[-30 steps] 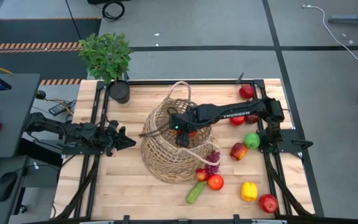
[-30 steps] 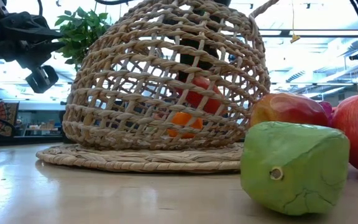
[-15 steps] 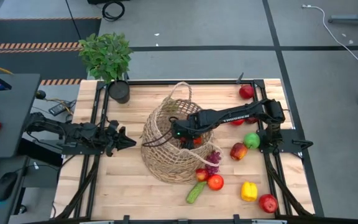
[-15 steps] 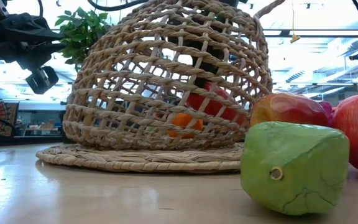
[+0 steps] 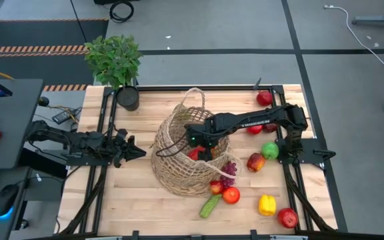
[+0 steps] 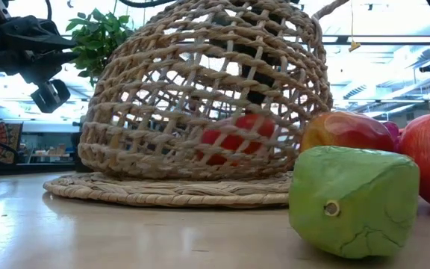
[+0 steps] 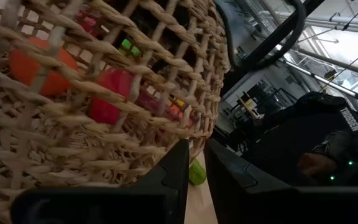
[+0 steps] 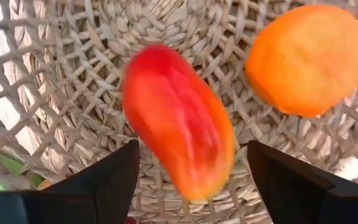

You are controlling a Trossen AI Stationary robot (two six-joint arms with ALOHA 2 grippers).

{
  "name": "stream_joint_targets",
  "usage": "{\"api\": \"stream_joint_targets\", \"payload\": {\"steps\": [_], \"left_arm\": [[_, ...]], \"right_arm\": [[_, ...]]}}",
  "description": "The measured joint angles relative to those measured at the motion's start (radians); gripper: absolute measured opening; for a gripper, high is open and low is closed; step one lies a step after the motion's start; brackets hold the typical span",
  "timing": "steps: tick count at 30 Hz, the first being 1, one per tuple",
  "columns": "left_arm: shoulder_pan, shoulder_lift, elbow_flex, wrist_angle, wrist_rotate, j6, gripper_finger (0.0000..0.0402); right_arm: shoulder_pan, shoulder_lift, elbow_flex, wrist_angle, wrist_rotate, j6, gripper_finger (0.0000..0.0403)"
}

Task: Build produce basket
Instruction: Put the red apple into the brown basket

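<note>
The high view looks straight down on the whole table (image 5: 132,193), arms entering from left and right of the frame. The low view sits at table-top level, very near a green cucumber (image 6: 353,202) at lower right, facing the basket (image 6: 200,97) at frame centre. Both wrist views press close to that same basket (image 7: 92,106) (image 8: 73,56), one outside, one inside.

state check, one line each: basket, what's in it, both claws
basket: upright on the table, holding produce
red pepper: in the basket, between the open fingers, free of them
orange: in the basket, on its bottom
right claw: open, inside the basket
left claw: nearly closed, empty, beside the basket
</note>
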Motion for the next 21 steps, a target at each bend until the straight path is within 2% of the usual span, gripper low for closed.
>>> {"api": "stream_joint_targets", "payload": {"steps": [14, 21], "left_arm": [[0.0, 0.0, 0.0, 0.0, 0.0, 0.0, 0.0063], [0.0, 0.0, 0.0, 0.0, 0.0, 0.0, 0.0058]], "right_arm": [[-0.028, -0.141, 0.0, 0.009, 0.014, 0.076, 0.0306], [-0.053, -0.238, 0.043, 0.014, 0.014, 0.104, 0.0306]]}}
